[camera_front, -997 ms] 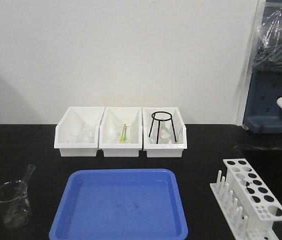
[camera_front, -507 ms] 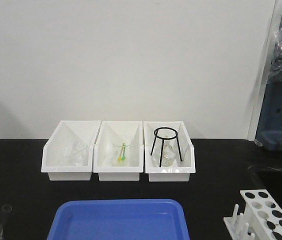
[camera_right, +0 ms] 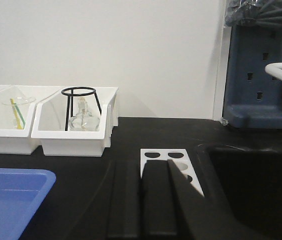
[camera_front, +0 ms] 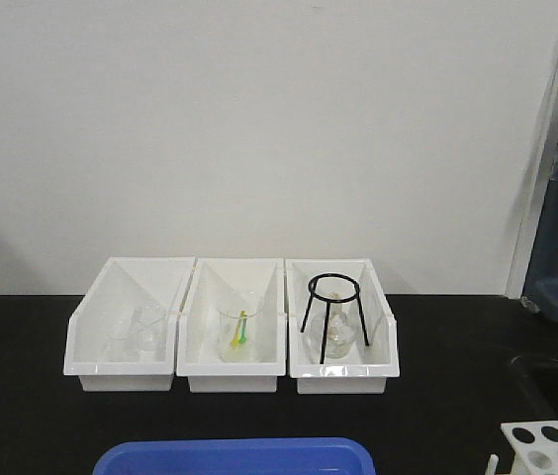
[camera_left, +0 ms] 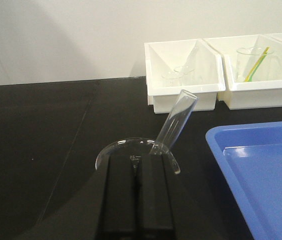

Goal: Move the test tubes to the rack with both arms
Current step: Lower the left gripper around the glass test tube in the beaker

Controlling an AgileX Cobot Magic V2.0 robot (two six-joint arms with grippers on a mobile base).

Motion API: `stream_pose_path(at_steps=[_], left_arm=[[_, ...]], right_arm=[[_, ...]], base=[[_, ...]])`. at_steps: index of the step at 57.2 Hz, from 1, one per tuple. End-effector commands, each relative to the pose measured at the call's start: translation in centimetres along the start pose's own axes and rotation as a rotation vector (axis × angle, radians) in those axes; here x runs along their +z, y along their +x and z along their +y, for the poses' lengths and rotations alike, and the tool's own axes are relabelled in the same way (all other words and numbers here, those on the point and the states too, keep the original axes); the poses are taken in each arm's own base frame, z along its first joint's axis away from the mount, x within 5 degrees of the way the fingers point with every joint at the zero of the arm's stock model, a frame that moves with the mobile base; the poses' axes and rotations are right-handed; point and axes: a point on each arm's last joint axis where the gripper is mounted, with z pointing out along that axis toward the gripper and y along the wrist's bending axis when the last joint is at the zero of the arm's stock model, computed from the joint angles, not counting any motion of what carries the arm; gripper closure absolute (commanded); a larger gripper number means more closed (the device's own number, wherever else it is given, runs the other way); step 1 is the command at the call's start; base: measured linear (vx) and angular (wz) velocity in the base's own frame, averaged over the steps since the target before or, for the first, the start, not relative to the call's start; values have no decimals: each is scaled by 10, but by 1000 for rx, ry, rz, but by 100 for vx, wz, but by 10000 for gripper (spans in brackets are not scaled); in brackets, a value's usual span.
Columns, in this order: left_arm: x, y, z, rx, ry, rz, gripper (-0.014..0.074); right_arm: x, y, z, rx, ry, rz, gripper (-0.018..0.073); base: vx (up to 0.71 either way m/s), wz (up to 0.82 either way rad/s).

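Left gripper [camera_left: 136,162] sits low over the black bench [camera_left: 41,150], its two black fingers pressed flat against each other with nothing between them. Just beyond its tips stands a clear beaker [camera_left: 112,150], and one test tube [camera_left: 176,120] leans out of it, open rim tilted up and to the right, toward the white bins. The blue tray [camera_left: 261,170] lies to the right of the beaker, apart from it. Over on the other side, the right gripper [camera_right: 141,167] is also closed on empty air, fingers together. The rack [camera_right: 166,155] is directly ahead of it, its white top plate with round holes partly hidden behind the fingertips, right at the edge of the dark sink [camera_right: 251,190]. From the front camera only a corner of the rack shows at the bottom right. The three bins [camera_front: 230,371] line up along the wall, a black tripod ring [camera_front: 333,307] standing in the right-hand one.
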Motion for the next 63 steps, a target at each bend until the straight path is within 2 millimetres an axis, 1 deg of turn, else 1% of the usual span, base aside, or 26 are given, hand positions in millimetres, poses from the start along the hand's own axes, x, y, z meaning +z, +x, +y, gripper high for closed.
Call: stream_pose_path(at_steps=[1,63], left_arm=[[-4,-18,0,-15,0,-118,601],[-4,-18,0,-12,0,-119,601]], right_arm=[[0,-3,1,-7,-5,-68,568],[0,-3,1,-7,-5,-68,568]], base=[[8,0],[-1,0]])
